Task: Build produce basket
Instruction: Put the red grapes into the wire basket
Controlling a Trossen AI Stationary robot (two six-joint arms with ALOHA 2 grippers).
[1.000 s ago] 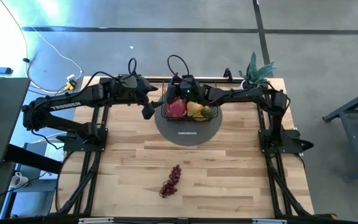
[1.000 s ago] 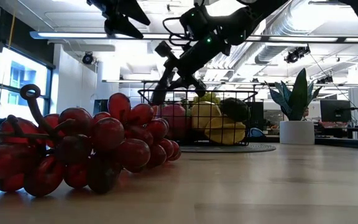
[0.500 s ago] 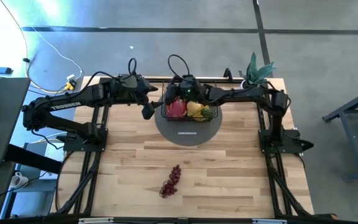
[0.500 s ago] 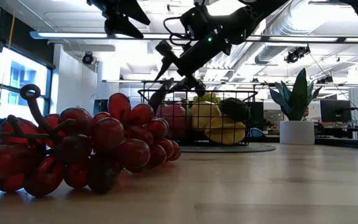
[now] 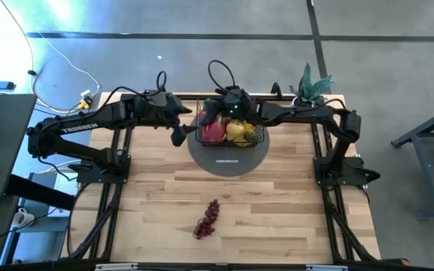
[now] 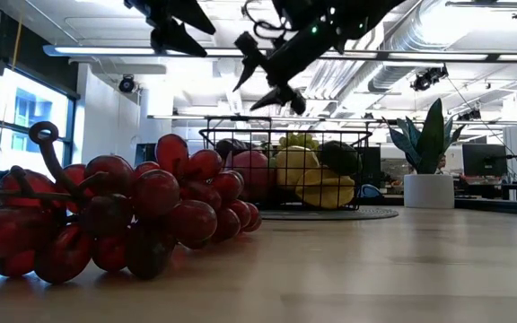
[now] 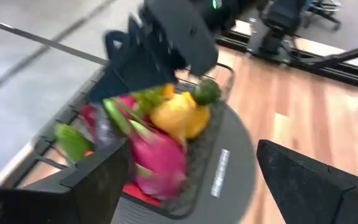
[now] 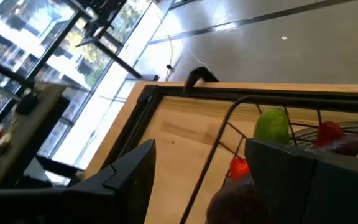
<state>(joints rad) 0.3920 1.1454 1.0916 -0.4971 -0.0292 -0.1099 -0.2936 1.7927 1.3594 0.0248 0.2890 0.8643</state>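
Observation:
The black wire basket (image 5: 229,129) stands on a round grey disc (image 5: 228,159) at the table's far middle. It holds a pink dragon fruit (image 7: 160,158), yellow fruit (image 6: 317,175), green pieces and red chilies (image 8: 238,167). A bunch of red grapes (image 5: 207,219) lies on the bare wood near the table's front, and shows large in the low view (image 6: 106,215). My right gripper (image 6: 266,72) is open and empty, above the basket's left end. My left gripper (image 5: 178,135) is open and empty, raised just left of the basket.
A potted green plant (image 5: 313,84) stands at the table's far right corner. The wood between the disc and the grapes is bare. The arms' black frame rails run along the table's left and right sides.
My right gripper has risen from the basket's left end to well above its rim, opening wider.

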